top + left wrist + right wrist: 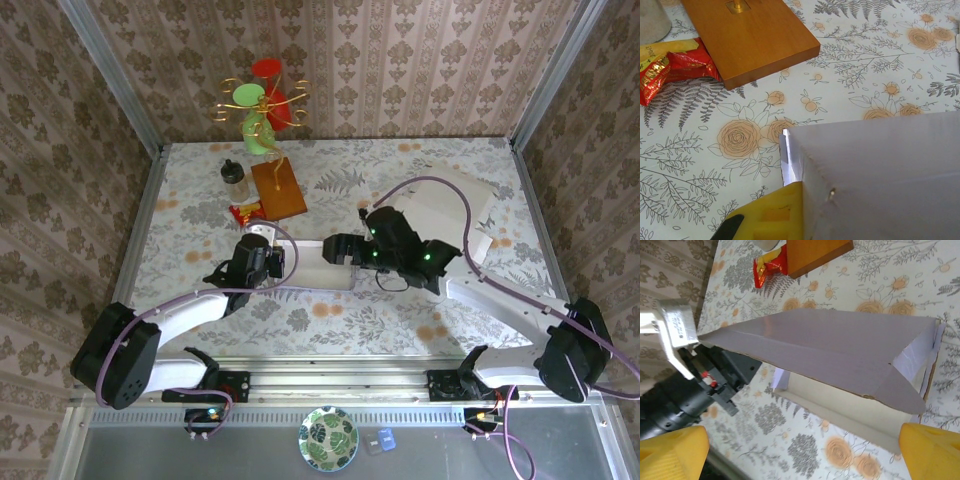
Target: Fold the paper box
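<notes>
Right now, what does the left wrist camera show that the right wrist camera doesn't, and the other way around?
Left wrist camera: a close look at the paper box's outer corner, with its own yellow finger against it. Right wrist camera: the box's open inside, its raised flap, the left arm at the flap's tip, and the right hand open. Both: the box, the wooden block and the red packet.

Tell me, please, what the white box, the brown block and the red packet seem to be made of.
The paper box looks like thin matte cardboard: crisp creases, brown raw edge. The brown block seems to be varnished wood: warm even sheen, sharp corners. The red packet is probably glossy foil or plastic: crinkles, bright glints.
</notes>
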Robot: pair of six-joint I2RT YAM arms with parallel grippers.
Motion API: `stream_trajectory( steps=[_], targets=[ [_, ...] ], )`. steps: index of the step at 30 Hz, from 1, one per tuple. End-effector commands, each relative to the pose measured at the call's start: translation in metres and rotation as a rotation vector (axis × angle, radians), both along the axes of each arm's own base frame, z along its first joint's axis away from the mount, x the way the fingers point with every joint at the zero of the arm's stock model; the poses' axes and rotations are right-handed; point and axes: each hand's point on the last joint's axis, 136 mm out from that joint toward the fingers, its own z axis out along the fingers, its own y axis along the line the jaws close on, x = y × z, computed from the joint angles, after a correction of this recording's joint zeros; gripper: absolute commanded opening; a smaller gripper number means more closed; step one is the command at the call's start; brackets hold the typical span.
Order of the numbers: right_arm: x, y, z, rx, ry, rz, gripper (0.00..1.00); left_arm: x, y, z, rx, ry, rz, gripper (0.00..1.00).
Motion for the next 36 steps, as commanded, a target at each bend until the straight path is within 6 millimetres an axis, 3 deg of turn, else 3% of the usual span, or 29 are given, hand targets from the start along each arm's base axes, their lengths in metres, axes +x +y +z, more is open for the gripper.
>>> stream_trajectory(
  steps=[1, 4, 6, 11, 12, 14, 20, 36],
  targets=[
    [-0.014, -0.007, 0.023, 0.073, 0.113, 0.0, 0.97, -0.004, 0.0, -0.004, 0.038, 0.026, -0.012, 0.0],
    [-0.003, -0.021, 0.035, 0.146, 0.169, -0.08, 0.9, -0.004, 0.0, -0.003, 0.039, 0.023, -0.012, 0.0],
    [0.01, -0.033, 0.033, 0.184, 0.223, -0.146, 0.83, -0.005, 0.0, -0.003, 0.04, 0.023, -0.013, 0.0],
    [0.037, -0.047, 0.002, 0.234, 0.41, -0.24, 0.6, -0.004, -0.001, -0.002, 0.039, 0.018, -0.015, 0.0],
    [0.042, -0.046, -0.013, 0.221, 0.467, -0.245, 0.58, -0.005, -0.001, -0.003, 0.041, 0.021, -0.016, 0.0],
    [0.048, -0.039, -0.024, 0.204, 0.533, -0.224, 0.58, -0.005, -0.001, -0.003, 0.043, 0.02, -0.014, 0.0],
    [0.054, -0.025, -0.055, 0.179, 0.663, -0.197, 0.47, -0.006, -0.001, -0.003, 0.043, 0.021, -0.016, 0.0],
    [0.039, -0.014, -0.093, 0.148, 0.739, -0.163, 0.27, -0.013, -0.007, -0.008, -0.008, 0.055, -0.009, 0.0]
  ],
)
